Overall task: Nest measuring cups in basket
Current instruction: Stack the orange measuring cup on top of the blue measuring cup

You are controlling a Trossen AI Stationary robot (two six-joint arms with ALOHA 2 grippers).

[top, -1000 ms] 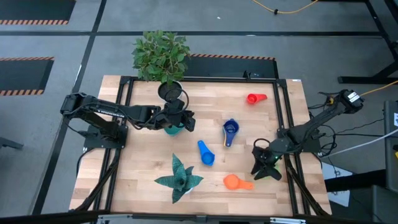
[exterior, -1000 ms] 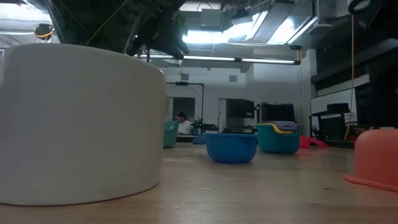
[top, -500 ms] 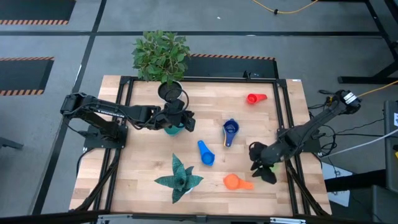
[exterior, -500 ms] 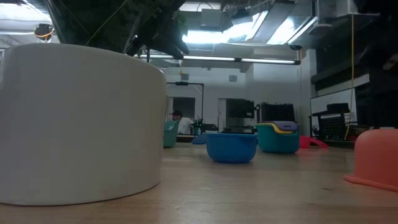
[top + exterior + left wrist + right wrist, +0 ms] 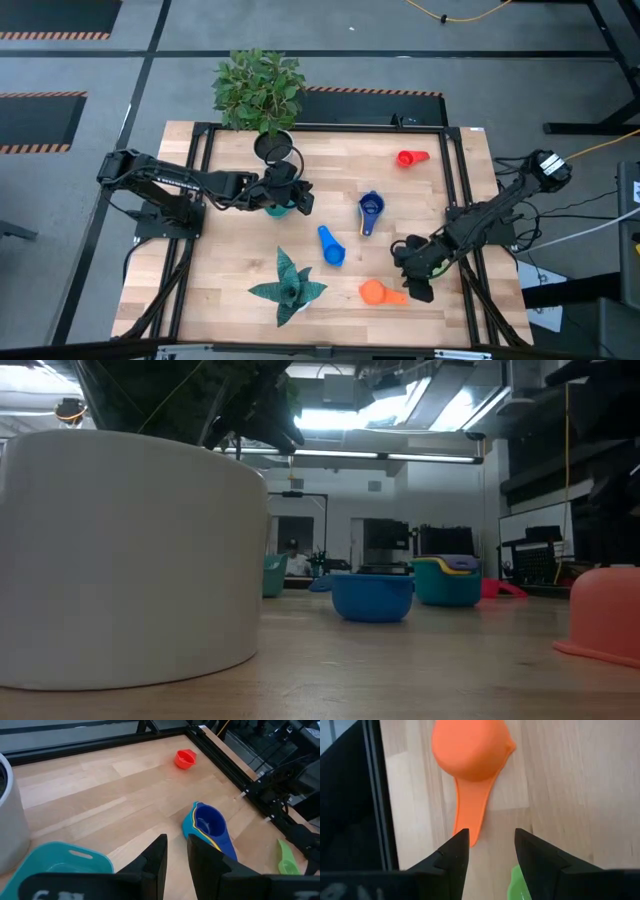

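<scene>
The teal basket [image 5: 279,207] stands left of the table's middle, and my left gripper [image 5: 176,851] hovers just over its right side, open by a narrow gap and holding nothing. A dark blue cup with yellow and teal rims under it [image 5: 208,823] sits at the middle [image 5: 371,208]. A blue cup [image 5: 330,246] lies bowl up, and a red cup [image 5: 409,158] lies far right. The orange cup [image 5: 377,292] lies bowl down near the near edge, its handle [image 5: 471,812] pointing at my open right gripper [image 5: 491,851]. A green cup [image 5: 517,885] lies under that gripper.
A leafy plant in a white pot [image 5: 272,147] stands at the far edge behind the basket. A teal spiky plant [image 5: 288,283] in a white pot [image 5: 130,555] stands near the near edge. A black frame rail [image 5: 466,200] runs along the table's right side.
My right gripper has moved down toward the table, closing in on the orange cup's handle. The cups and the basket have stayed where they were.
</scene>
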